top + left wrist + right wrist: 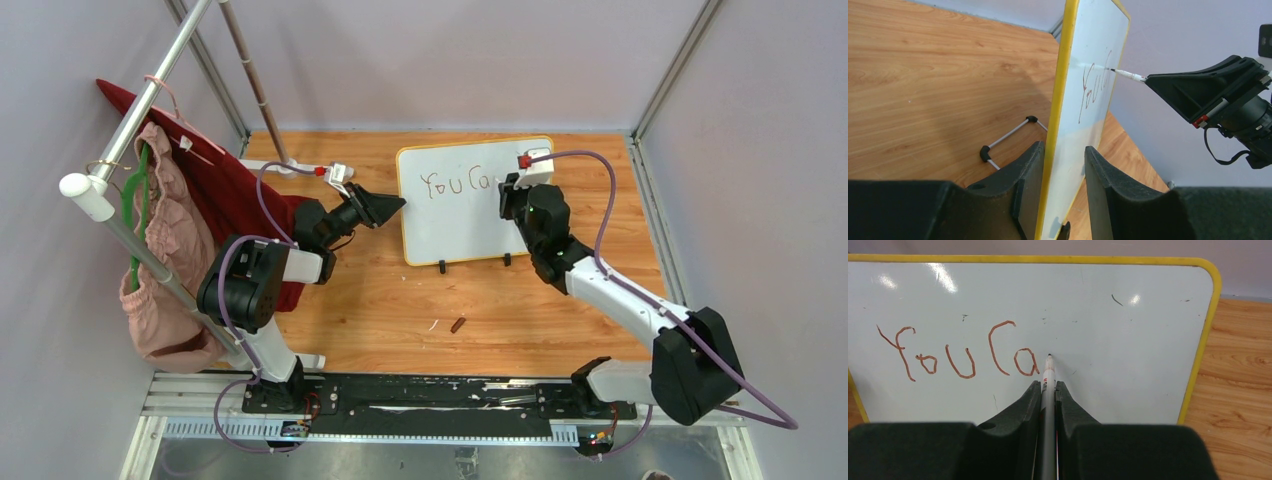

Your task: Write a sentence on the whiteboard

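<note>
The wooden worktop (380, 300) carries the whiteboard (455, 225), which stands upright toward the back with its white face turned to the arms. We see the left arm (245, 285) folded at the elbow and reaching rightward to the board's left edge. The right arm (625, 295) stretches from its base up and to the left, its wrist bent toward the board's upper right part.

The left claw (1063, 167) is partly closed. One finger sits behind the yellow rim and the other on the white face, pinching the board's left edge between them. The right claw (1048, 390) is closed nearly all the way on a thin white marker (1048, 377), which runs out between the fingers with its tip at the board face.

The sentence (960, 355) reads "You Ca" in reddish-brown on one line, and the marker tip sits just right of the last "a". From overhead the right claw sits just right of the writing, and in the left wrist view the letters are squeezed by the steep angle. A small dark piece (458, 324) lies on the worktop in front of the board; we cannot tell what it is.
</note>
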{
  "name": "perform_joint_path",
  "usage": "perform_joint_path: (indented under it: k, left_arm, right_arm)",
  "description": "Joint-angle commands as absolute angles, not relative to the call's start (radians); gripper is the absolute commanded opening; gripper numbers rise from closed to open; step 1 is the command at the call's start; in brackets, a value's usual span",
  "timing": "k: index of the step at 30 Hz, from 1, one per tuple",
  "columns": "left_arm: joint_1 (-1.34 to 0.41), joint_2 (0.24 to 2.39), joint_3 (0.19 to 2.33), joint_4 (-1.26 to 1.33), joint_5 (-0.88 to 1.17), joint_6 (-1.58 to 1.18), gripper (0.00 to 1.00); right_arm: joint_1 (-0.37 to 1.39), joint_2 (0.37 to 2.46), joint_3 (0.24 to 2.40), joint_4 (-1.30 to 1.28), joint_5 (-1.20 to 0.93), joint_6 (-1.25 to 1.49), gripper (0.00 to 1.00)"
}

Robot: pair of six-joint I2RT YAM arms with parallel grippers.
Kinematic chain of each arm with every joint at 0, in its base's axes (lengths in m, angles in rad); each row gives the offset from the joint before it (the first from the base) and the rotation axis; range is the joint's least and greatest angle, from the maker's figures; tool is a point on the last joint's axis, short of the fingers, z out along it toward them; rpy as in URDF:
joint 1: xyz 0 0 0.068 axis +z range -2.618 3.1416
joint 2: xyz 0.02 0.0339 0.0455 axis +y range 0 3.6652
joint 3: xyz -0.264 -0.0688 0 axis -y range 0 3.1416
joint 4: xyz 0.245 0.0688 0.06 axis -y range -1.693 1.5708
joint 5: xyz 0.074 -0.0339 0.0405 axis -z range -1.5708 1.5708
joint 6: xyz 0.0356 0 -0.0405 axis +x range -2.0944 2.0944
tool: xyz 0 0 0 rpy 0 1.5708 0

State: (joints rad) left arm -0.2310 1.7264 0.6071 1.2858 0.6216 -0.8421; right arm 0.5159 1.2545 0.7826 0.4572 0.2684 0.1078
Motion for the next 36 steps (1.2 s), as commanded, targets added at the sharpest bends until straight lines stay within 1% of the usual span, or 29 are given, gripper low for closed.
perform_joint_path:
  k: [1, 23, 36]
  left_arm:
    - [-0.229, 1.749, 0.586, 1.312, 0.643, -0.864, 0.40]
    - [-0.229, 1.747, 0.585, 1.317, 0.643, -0.871, 0.40]
    - [-0.229, 1.749, 0.585, 1.318, 0.644, -0.870, 0.40]
  right_arm:
    - [0.501, 1.264, 0.813, 0.497, 0.262, 0.120, 0.00]
    - [0.499, 1.227, 0.729, 0.459, 0.266, 0.151, 0.00]
    - [0.500, 1.252, 0.805, 0.455, 0.263, 0.133, 0.00]
